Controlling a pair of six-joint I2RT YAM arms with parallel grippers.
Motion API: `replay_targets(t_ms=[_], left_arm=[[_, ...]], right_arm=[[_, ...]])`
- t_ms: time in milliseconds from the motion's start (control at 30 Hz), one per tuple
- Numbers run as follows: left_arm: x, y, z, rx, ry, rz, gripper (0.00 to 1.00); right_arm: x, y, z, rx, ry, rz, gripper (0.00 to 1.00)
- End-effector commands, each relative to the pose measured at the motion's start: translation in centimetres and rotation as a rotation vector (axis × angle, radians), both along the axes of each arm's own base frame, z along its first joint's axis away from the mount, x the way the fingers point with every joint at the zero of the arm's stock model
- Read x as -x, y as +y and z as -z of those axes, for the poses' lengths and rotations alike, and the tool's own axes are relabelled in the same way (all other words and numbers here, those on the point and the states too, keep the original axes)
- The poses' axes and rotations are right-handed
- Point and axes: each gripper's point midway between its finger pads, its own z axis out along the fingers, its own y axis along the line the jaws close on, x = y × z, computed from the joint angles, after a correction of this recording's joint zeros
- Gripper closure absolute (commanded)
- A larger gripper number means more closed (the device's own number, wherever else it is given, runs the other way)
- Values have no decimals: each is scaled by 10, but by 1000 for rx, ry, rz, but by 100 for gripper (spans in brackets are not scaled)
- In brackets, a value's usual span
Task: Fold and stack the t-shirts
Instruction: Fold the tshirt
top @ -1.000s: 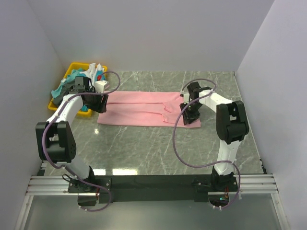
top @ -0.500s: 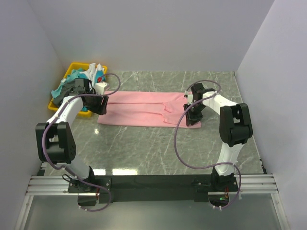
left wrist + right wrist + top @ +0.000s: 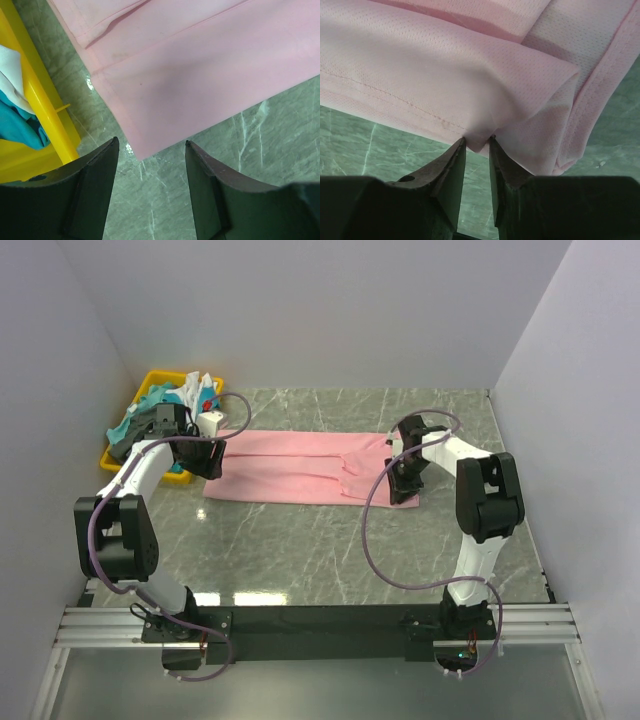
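Observation:
A pink t-shirt (image 3: 300, 468) lies folded lengthwise into a long strip across the middle of the green marble table. My right gripper (image 3: 403, 484) is at the strip's right end and is shut on its near edge; in the right wrist view the cloth (image 3: 470, 95) bunches between the fingertips (image 3: 455, 150). My left gripper (image 3: 211, 462) hovers open over the strip's left end. In the left wrist view the pink corner (image 3: 145, 145) lies just ahead of the open gripper (image 3: 151, 150), with no cloth between the fingers.
A yellow bin (image 3: 152, 390) at the back left holds several more shirts, white and teal (image 3: 190, 395). Its yellow wall (image 3: 47, 120) shows close beside my left gripper. White walls close in the table on three sides.
The right gripper has moved slightly to the right at the shirt's right end, and the shirt's outline lies as before. The left arm has barely moved.

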Motion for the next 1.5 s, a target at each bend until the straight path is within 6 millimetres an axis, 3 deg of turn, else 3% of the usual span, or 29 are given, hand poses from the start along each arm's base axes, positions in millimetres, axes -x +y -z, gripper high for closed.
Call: replay_targets(t_ms=[0,167,333,500,700,1067,1233,1300,1467], left_arm=[[-6,-3,-16,15,-48,7,39],[-6,-4,-15,16,-45,8,39],[-6,-4,-15,20,-48,7,39],[-9,-5,-15,24,-48,4,39],[-13,-4,-15,27,-44,-3,39],[-20,-2,-11,26,-22,-29,39],[-25,-2,-11,28,-20,-41,39],[-27,-2,-13,31,-25,-48,39],[-27,-3,-9,42,-13,-53,39]], right_arm=[[-9,0,-3,-13,-18,18,68],[-9,2,-13,-29,-26,6,83],[-19,6,-47,-63,-98,-17,100],[-41,8,-76,-98,-182,-18,100],[-81,6,-92,-142,-247,2,100],[-147,0,-80,-197,-302,63,100],[-166,-4,-72,-186,-324,86,100],[-176,-6,-79,-183,-348,123,87],[-185,-21,-101,-128,-421,127,74]])
